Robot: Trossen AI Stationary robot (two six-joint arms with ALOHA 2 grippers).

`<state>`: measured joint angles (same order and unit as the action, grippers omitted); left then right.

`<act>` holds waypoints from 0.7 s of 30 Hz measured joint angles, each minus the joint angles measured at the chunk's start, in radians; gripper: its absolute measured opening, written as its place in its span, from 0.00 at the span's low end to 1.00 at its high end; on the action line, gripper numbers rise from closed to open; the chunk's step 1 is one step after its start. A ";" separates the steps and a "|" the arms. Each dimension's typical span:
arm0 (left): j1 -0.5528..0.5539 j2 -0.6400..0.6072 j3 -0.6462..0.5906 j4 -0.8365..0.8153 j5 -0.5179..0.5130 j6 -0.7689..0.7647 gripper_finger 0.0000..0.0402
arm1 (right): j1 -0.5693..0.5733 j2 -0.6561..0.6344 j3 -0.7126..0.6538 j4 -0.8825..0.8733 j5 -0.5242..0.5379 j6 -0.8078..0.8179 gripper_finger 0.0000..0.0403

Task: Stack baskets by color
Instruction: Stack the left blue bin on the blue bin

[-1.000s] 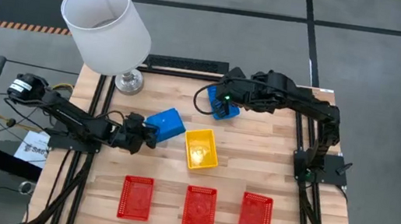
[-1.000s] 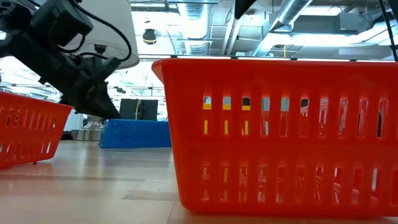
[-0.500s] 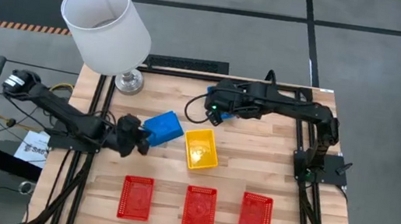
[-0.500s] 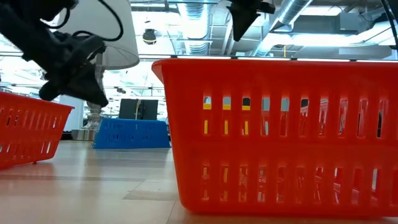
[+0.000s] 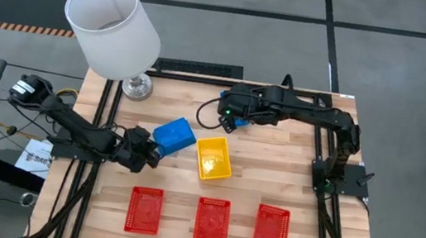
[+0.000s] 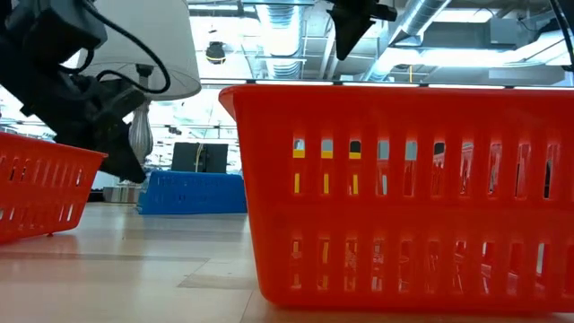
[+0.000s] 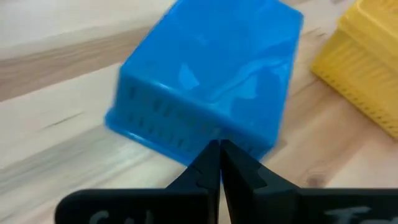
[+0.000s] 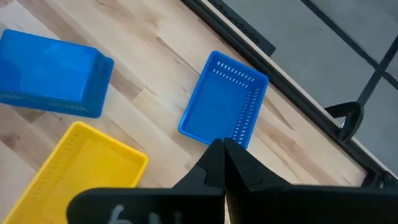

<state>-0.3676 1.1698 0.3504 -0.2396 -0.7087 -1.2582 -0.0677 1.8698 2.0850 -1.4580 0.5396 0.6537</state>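
My left pincer [image 7: 219, 149], which a second before had been up against the overturned blue basket [image 5: 175, 133], was still close beside it. It hung shut and empty, its tips just short of the basket's near wall. That basket lay bottom-up near the middle of the table, just beside the yellow basket [image 5: 213, 157], and had barely shifted. My right pincer [image 8: 222, 146] had lowered over the second blue basket [image 8: 224, 115], which sat upright by the far edge. It too was pinched shut with nothing in it, hovering above that basket. The three red baskets [image 5: 212, 221] stood apart in a row along the front edge, not yet stacked. The lamp [image 5: 113, 26] stood at the far left corner, out of the way. I judged that the blues were not yet gathered: one was upside down and the other well apart from it, so the overturned one wanted righting, or the other had to be brought to it. How many yellows were nested together I could not tell.
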 joint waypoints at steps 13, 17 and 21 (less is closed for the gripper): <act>-0.013 -0.059 -0.029 0.080 -0.080 0.059 0.00 | 0.001 0.000 0.000 -0.004 -0.001 -0.007 0.03; -0.013 -0.022 -0.087 0.153 -0.065 -0.014 0.00 | 0.000 0.000 0.000 -0.005 -0.016 -0.008 0.03; -0.013 -0.007 -0.120 0.175 -0.038 -0.059 0.00 | 0.000 0.000 0.000 -0.007 -0.019 -0.008 0.03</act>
<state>-0.3807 1.1624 0.2301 -0.0643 -0.7465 -1.3173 -0.0677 1.8698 2.0850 -1.4647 0.5205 0.6453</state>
